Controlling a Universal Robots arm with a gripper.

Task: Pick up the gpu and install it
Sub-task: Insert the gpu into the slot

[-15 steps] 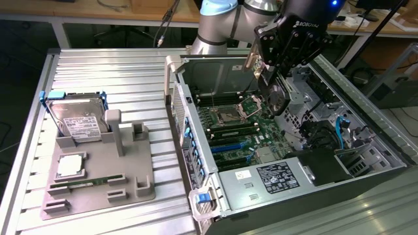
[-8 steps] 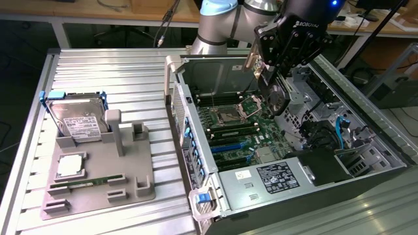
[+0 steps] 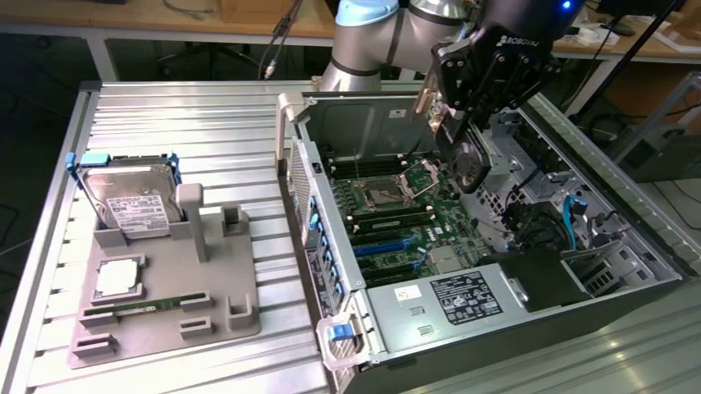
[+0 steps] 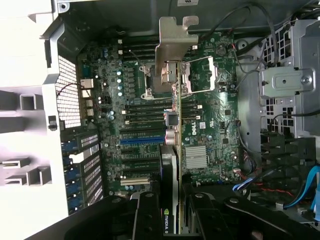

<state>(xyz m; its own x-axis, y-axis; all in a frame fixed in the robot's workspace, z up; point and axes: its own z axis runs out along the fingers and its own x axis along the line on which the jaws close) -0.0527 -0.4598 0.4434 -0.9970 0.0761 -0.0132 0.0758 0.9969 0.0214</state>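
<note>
The gpu [image 3: 470, 158] hangs upright inside the open computer case [image 3: 328, 246], above the motherboard [image 3: 405, 215] and apart from it. Its black round fan faces the exterior view's front left. My gripper [image 3: 469, 111] is shut on its upper edge. In the wrist view the gpu [image 4: 173, 150] appears edge-on between my black fingers [image 4: 147, 215], with its silver end bracket [image 4: 175, 45] at the far end. It hovers over the motherboard [image 4: 210, 125], near the blue slot [image 4: 141, 140] and the black slots beside it.
A grey fixture tray [image 3: 219, 287] on the exterior view's left holds a silver hard drive [image 3: 130, 197], a processor [image 3: 118, 279] and a green memory stick [image 3: 143, 308]. Inside the case are the power supply [image 3: 465, 297], blue cables [image 3: 577, 217] and a drive cage [image 4: 287, 85].
</note>
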